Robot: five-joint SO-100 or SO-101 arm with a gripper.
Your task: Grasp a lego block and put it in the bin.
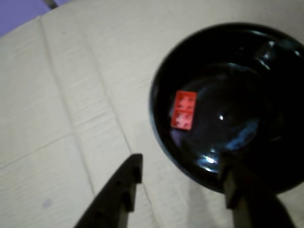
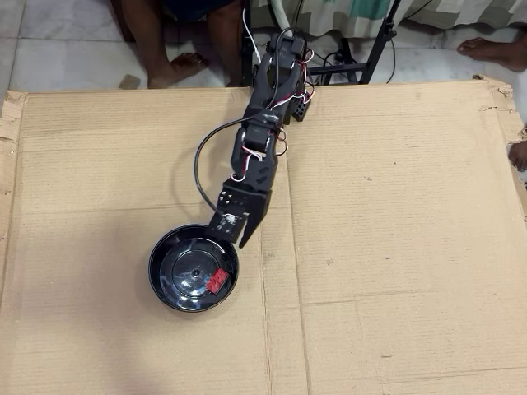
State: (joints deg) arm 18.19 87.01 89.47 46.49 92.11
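Observation:
The red lego block (image 1: 184,110) lies inside the black bin (image 1: 266,57), on the left part of its floor in the wrist view. In the overhead view the block (image 2: 217,281) rests at the lower right of the bin (image 2: 165,267). My gripper (image 1: 183,173) is open and empty, its two dark fingers spread at the bottom of the wrist view, just outside the bin's rim. In the overhead view the gripper (image 2: 233,233) sits at the bin's upper right edge.
The bin stands on a large sheet of brown cardboard (image 2: 387,247) with fold creases. Bare feet and legs of people (image 2: 177,66) and stand legs show past the far edge. A black cable (image 2: 199,169) loops beside the arm.

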